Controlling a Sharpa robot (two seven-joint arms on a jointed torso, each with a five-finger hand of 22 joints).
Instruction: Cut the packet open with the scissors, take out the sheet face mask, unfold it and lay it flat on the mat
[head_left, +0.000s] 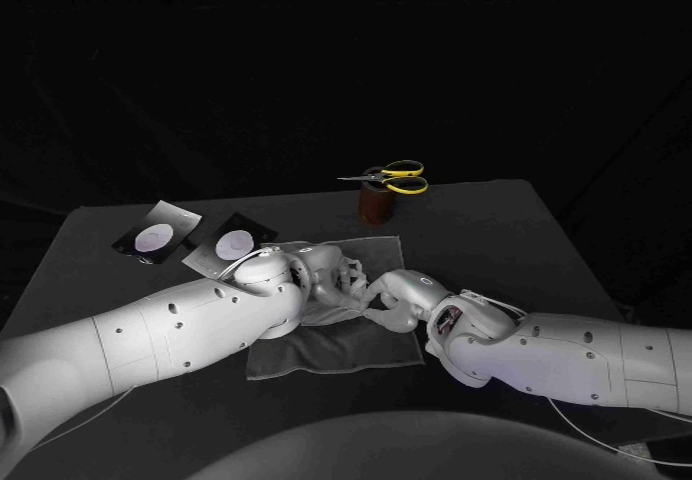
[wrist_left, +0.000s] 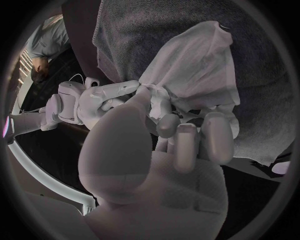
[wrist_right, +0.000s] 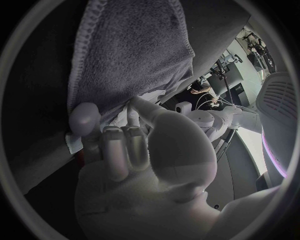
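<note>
Two hands meet just above the grey mat (head_left: 325, 355) in the middle of the table (head_left: 490, 230). The left hand (head_left: 296, 275) and the right hand (head_left: 397, 295) each pinch a bit of the white face mask (head_left: 335, 262), I think so they can pull it open. It hangs bunched up between them, over the mat. The scissors (head_left: 389, 178) lie across the top of a brown cup (head_left: 378, 205) at the back, out of the way. Flat packets (head_left: 231, 245) lie off to one side, likely done with.
</note>
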